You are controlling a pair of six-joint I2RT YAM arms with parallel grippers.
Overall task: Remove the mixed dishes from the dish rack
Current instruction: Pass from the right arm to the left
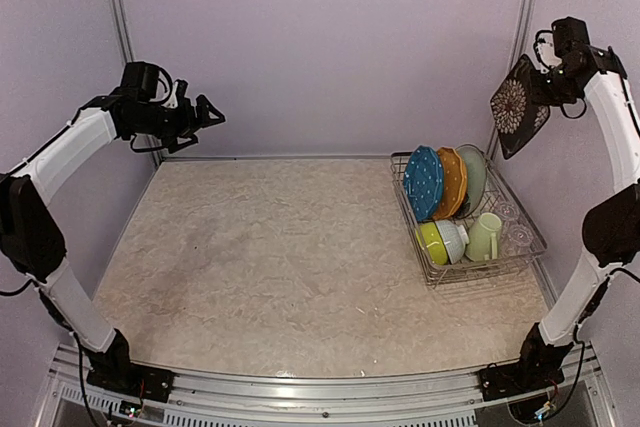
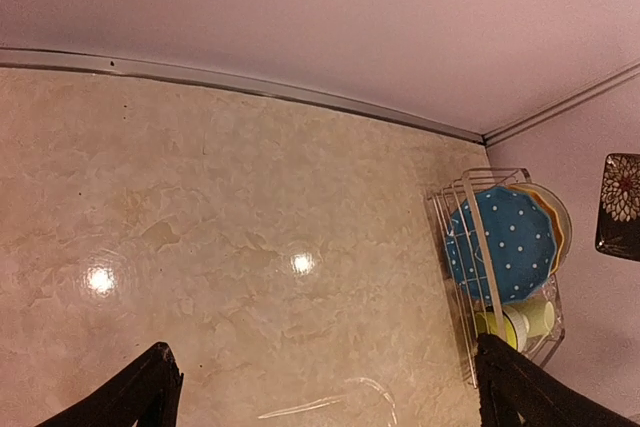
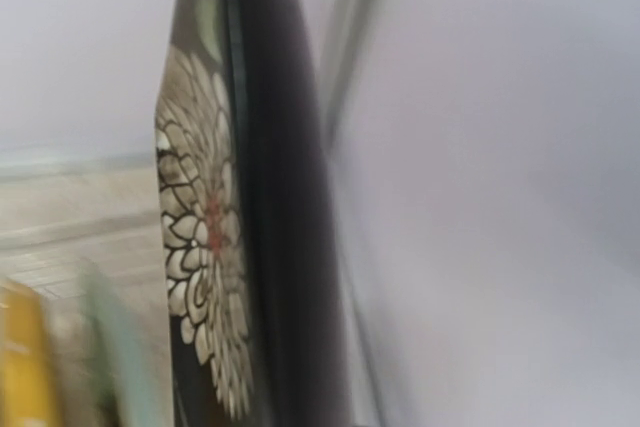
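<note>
Holding the glossy black square plate with a white flower pattern (image 1: 520,105) by its upper edge, our right tool (image 1: 548,85) is clamped on it, high in the air above the far right side of the silver wire dish rack (image 1: 490,265). The rack sits at the right of the table (image 1: 260,267).

Our left tool (image 1: 208,113) hangs over the left side, fingers spread, carrying nothing.

We judge the plate stiff, slick, breakable and heavy for an edge pinch, so it may swing or slip. A deeper bite on the rim would serve.

Standing on edge in the rack are the blue white-dotted plate (image 1: 424,182), the orange plate (image 1: 452,182) and the pale green plate (image 1: 474,172). Nearer us sit the lime bowl (image 1: 432,240), the white bowl (image 1: 452,240), the pale green mug (image 1: 485,237) and the clear glasses (image 1: 515,237).
</note>
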